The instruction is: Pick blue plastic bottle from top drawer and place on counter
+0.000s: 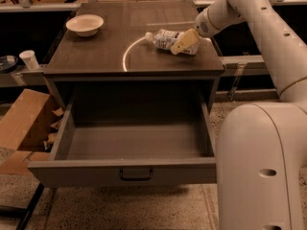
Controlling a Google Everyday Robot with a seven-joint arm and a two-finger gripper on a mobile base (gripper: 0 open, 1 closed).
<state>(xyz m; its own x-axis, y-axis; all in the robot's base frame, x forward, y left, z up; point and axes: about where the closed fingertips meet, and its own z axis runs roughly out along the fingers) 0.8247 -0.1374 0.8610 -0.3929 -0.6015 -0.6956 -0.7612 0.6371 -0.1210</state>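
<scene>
The blue plastic bottle (165,39) is clear and crinkled with a white cap pointing left. It lies on the right part of the counter (105,51), just inside the white circle arc. My gripper (184,43) is open at the bottle's base end, with cream fingers (187,41) spread apart. The top drawer (129,147) is pulled fully open below the counter and holds nothing, its black handle at the front.
A cream round bowl (85,24) stands at the counter's back left. A small white paper cup (29,59) stands on a ledge to the left. Cardboard boxes (24,128) lie on the floor left of the drawer. My white arm and base (259,162) fill the right side.
</scene>
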